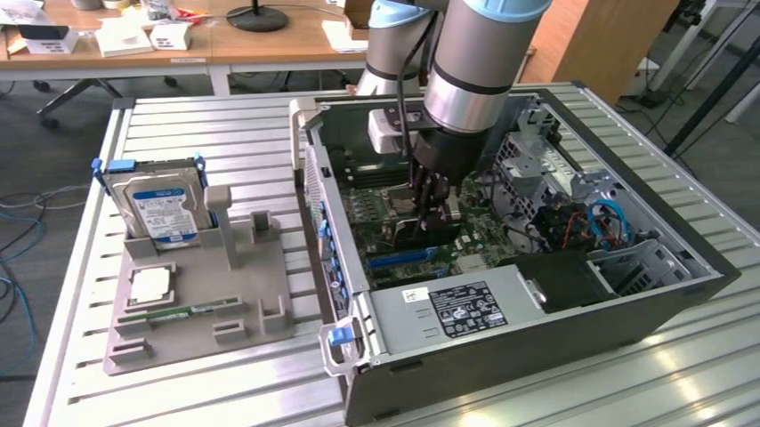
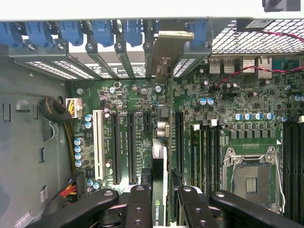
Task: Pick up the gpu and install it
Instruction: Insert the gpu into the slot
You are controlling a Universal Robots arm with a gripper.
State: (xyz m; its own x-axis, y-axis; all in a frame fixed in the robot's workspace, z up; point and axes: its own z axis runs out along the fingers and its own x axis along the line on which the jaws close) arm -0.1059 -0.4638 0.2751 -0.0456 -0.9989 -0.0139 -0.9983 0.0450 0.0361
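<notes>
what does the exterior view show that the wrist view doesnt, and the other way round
Exterior view: the robot arm above the open computer case. Beside the case is a grey holder with the upright hard drive, a processor chip and a green memory stick.
Wrist view: the empty processor socket, the white expansion slot and the blue rear latches.
Both: the gripper closed on the gpu, held edge-on over the motherboard.

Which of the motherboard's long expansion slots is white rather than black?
The white slot beside the blue-topped capacitors, farthest from the CPU socket; the others are black.
</notes>
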